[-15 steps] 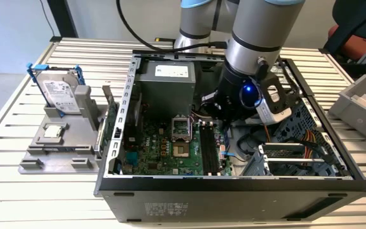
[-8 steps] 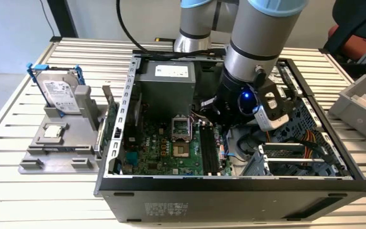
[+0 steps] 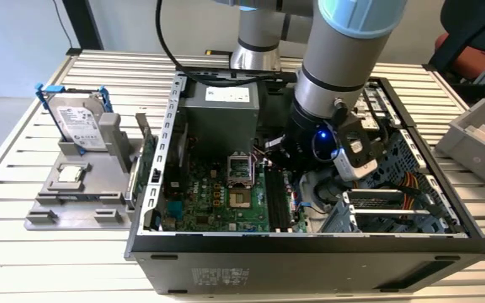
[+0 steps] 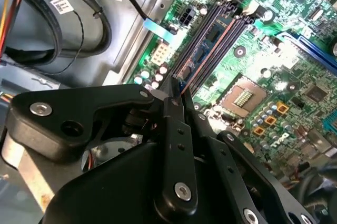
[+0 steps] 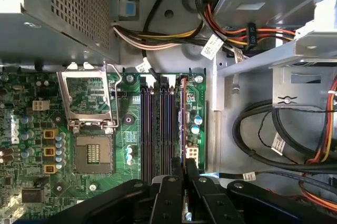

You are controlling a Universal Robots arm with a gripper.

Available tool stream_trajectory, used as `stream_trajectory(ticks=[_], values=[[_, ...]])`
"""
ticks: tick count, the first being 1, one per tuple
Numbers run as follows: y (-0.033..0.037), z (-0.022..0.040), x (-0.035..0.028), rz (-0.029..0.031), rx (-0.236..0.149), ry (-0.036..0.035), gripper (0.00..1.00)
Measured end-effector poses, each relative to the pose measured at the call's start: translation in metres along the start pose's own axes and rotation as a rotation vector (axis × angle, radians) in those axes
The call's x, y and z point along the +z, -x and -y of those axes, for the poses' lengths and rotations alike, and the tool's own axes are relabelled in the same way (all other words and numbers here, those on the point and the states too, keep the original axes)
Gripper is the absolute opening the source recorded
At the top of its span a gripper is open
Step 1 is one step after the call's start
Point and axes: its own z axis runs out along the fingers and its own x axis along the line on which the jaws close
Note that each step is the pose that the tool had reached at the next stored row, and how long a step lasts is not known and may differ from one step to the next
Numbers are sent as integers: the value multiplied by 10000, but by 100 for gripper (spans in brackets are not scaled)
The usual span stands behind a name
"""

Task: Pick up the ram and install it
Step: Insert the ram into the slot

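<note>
The ram (image 5: 182,121) is a thin dark stick seen edge-on, standing in the outermost of the black memory slots (image 5: 158,124), the one nearest the green board's edge. In the second wrist view the ram (image 4: 206,50) runs lengthwise along the same slots (image 4: 224,29). My gripper (image 5: 184,169) is shut on the ram's near end, a black finger (image 5: 171,182) on each side. The second wrist view shows the gripper (image 4: 176,90) low over the board. In the exterior view the gripper (image 3: 287,165) is inside the open computer case (image 3: 310,243), above the slots (image 3: 275,202).
An empty processor socket (image 5: 92,153) lies beside the slots. The grey power supply (image 3: 221,120) is behind them, with cable bundles (image 5: 263,140) and a drive cage (image 3: 394,208) close by. Outside the case, a fixture holds a hard drive (image 3: 81,126) and a chip (image 3: 71,175).
</note>
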Motion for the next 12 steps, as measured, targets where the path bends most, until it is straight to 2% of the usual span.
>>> stream_trajectory(ticks=[6,12], values=[[0,14,111,1,0,-1,0],[-1,46,185,-3,-7,-23,0]])
